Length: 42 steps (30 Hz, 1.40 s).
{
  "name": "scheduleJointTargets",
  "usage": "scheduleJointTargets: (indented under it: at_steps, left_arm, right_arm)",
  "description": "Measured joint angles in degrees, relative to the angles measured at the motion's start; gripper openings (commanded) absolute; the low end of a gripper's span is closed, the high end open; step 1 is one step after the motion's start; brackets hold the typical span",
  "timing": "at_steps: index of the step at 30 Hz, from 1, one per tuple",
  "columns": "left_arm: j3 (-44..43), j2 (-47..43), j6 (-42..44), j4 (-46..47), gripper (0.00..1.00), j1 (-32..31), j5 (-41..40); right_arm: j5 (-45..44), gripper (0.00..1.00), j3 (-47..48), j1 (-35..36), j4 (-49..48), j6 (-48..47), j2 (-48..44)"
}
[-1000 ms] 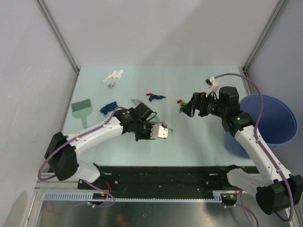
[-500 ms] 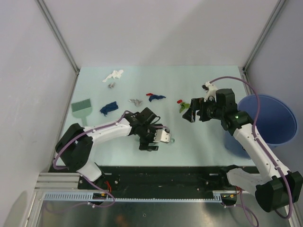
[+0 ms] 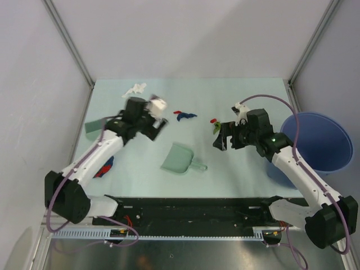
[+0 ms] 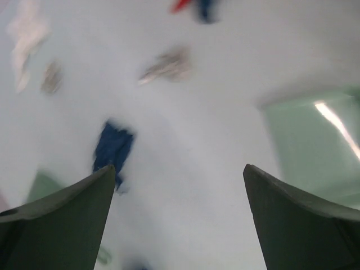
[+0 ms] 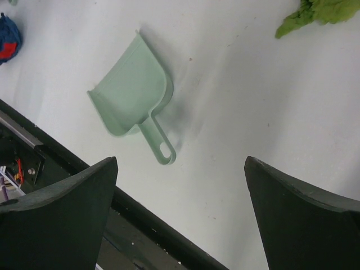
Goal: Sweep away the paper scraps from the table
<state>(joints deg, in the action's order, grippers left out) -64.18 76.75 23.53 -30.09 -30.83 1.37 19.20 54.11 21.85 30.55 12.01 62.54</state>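
Overhead, the large pale mint-green table (image 3: 247, 169) has the small crumpled paper scraps (image 3: 184, 115) scattered mostly over its far half. A white scrap (image 3: 135, 88) lies near the back edge and a red-and-dark-blue scrap (image 3: 185, 116) sits toward the middle. A tiny red scrap (image 3: 213, 120) and a leafy green scrap (image 3: 216, 129) lie just beside the right arm's claw. A blue-and-red scrap (image 3: 104, 167) sits at the front left, close to the left arm.

The left gripper (image 4: 179, 169) hovers over the back-left part of the table with its jaws spread wide and nothing between them. Its own view is blurred, but a dark blue scrap (image 4: 114, 149) and a grey scrap (image 4: 166, 66) show on the surface below it.

The right gripper (image 5: 181, 160) hangs right of centre, its jaws also wide apart and empty. The sage-green plastic dustpan (image 3: 179, 157) lies flat near the front middle with its handle pointing right, apart from both grippers. A sage-green brush (image 3: 91, 128) rests at the left edge, partly hidden by the left arm. A round blue plastic bucket (image 3: 323, 140) stands at the table's right side.
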Motion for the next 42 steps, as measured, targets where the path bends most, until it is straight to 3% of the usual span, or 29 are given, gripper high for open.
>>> scheduleJointTargets:
  at_steps: [6, 15, 17, 24, 29, 32, 35, 37, 39, 42]
  left_arm:
    - [6.25, -2.45, -9.22, 2.16, 0.99, 24.09, -7.10]
    - [10.93, 6.47, -14.78, 3.37, 0.98, 43.74, -6.69]
    - [10.95, 7.78, -16.70, 3.72, 0.98, 46.45, -6.49]
    - [9.86, 13.44, -21.62, 6.62, 0.84, 48.92, -5.68]
    - [7.43, 20.46, -24.11, 7.17, 0.84, 51.76, -4.37]
    - [5.51, 22.58, -24.48, 7.54, 0.74, 51.98, -3.61]
    - [3.87, 24.33, -24.79, 8.09, 0.50, 51.95, -2.40]
    - [3.10, 25.09, -24.59, 8.81, 0.40, 51.95, -2.19]
    - [3.04, 25.24, -24.41, 9.31, 0.20, 51.95, -2.14]
    - [3.02, 25.27, -23.56, 9.46, 0.09, 51.95, -1.95]
  right_arm:
    - [-1.55, 1.00, -0.48, 2.91, -0.55, 0.37, 2.16]
    - [-2.38, 1.00, -0.85, 5.07, -1.60, 1.33, 5.40]
    - [-2.43, 1.00, -0.85, 5.22, -1.70, 1.36, 5.44]
    - [-3.45, 1.00, -0.87, 5.31, -1.68, 1.46, 5.44]
    - [-3.98, 1.00, -1.81, 5.31, -1.64, 1.44, 5.44]
    - [-4.39, 1.00, -2.21, 5.31, -1.60, 1.44, 5.44]
    - [-4.90, 1.00, -2.36, 5.31, -1.64, 1.44, 5.44]
    - [-5.25, 1.00, -2.36, 5.31, -1.64, 1.44, 5.44]
    - [-5.38, 1.00, -2.38, 5.31, -1.64, 1.44, 5.42]
    - [-5.75, 1.00, -2.43, 5.29, -1.64, 1.44, 5.29]
